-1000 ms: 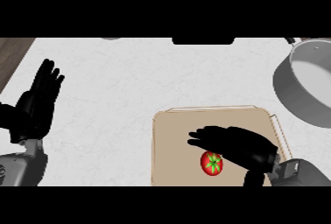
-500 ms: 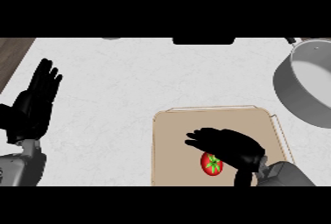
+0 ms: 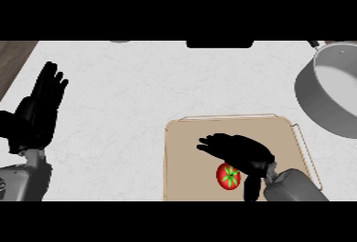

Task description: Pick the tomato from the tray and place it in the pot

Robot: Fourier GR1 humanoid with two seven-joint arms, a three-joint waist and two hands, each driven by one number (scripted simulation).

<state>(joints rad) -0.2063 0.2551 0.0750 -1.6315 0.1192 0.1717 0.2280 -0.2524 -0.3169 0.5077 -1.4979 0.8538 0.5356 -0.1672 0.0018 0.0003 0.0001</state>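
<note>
Looks like the grasp step, not yet closed; shows the right hand low over the tan tray, fingers loosely bent and spread out past the fruit, wrapped round nothing as far as can be judged; puts the tomato on the tray just under the heel of that palm, on its near side, with the thumb just beside it; places the pot well apart, ahead of the hand and off to its right, beyond the tray's far corner; leaves the left hand straight-fingered and at rest near the view's left edge, far from all of it. Risks closing on air, since the fingers reach beyond the tomato rather than round it; risks nudging the round fruit so that it rolls toward the tray's near edge; risks clipping the pot's wall on the way over if carried too low.
</note>
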